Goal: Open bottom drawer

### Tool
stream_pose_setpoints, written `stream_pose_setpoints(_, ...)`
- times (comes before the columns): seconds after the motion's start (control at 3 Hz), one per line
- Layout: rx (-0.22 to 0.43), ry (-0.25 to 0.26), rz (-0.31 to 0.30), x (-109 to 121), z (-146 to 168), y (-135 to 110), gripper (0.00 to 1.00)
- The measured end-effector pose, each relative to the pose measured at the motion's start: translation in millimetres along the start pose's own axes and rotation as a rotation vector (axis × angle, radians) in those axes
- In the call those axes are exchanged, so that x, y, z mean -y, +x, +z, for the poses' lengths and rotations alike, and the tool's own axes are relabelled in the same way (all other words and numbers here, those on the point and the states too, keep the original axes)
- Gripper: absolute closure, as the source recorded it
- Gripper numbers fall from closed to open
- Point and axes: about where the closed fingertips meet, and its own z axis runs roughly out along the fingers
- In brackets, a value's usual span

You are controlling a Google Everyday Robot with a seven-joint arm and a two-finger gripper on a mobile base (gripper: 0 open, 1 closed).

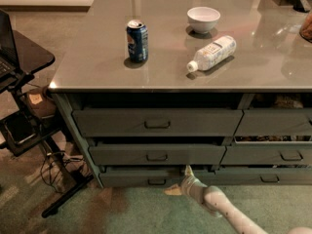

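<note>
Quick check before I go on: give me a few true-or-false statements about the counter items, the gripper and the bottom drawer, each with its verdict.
1. The bottle lies on its side on the counter. True.
2. The can stands to the right of the bowl. False: it stands to the bowl's left.
3. The gripper is up at the top drawer. False: it is low, at the bottom drawer, right of its pull.
4. The bowl sits farther back on the counter than the bottle. True.
5. The bottom drawer is pulled far out. False: its front sits close to the cabinet.
</note>
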Motion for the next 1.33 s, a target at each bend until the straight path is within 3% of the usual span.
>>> stream_pose_setpoints(0.33, 0.012, 0.073, -0.164, 11, 11, -15, 0.00)
stream_pose_setpoints(0.67, 0.003, 0.057, -0.165, 8, 9, -10, 0.00)
stream_pose_setpoints(1.33, -0.050, 0.176, -0.245, 30, 60, 12, 0.00)
